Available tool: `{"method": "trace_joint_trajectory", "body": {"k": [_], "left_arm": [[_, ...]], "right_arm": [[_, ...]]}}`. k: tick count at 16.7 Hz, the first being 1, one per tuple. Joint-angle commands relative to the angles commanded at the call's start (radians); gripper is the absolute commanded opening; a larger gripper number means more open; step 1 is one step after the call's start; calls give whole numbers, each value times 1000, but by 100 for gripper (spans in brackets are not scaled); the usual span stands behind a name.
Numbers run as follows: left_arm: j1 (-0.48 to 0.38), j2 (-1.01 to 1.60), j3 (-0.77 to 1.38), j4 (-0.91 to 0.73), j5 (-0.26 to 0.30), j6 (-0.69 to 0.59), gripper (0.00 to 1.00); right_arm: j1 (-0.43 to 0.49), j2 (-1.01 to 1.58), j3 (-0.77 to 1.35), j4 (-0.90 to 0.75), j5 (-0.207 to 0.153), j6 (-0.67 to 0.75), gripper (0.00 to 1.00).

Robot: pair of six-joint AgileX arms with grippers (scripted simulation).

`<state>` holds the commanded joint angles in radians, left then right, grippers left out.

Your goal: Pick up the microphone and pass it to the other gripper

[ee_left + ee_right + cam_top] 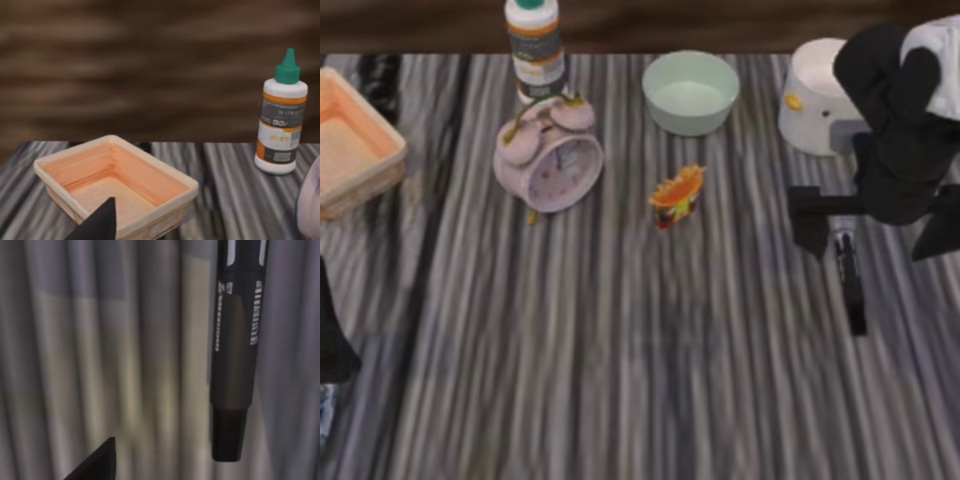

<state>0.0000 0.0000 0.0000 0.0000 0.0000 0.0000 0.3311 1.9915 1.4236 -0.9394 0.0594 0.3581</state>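
Right pincer [875, 235]: right of frame, hovering over microphone [850, 285], fingers spread wide, holding nothing. Step in hand, by judgement: approach before pickup; next move calls for descent and closing across handle. Microphone: slim black stick, flat on tabletop [620, 380], lying up-down at right of frame; head hidden under arm. Left pincer [328, 350]: parked, left edge; opening: cannot tell.

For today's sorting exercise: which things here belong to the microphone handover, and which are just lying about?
Job: microphone, right claw open above it, left arm parked at the table's left edge.

Lying about: clock, bottle, bowl, orange tray, small orange toy, white pot.
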Motion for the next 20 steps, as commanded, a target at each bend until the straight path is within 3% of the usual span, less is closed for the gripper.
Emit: {"method": "trace_joint_trajectory", "body": {"k": [7, 15, 20], "left_arm": [[0, 0, 0, 0, 0, 0, 100], [0, 0, 0, 0, 0, 0, 100], [0, 0, 0, 0, 0, 0, 100]], "right_arm": [[-3, 16, -3, 14, 0, -1, 100], [-12, 194, -116, 310, 1, -9, 100], [-12, 207, -123, 327, 1, -10, 100]]}}
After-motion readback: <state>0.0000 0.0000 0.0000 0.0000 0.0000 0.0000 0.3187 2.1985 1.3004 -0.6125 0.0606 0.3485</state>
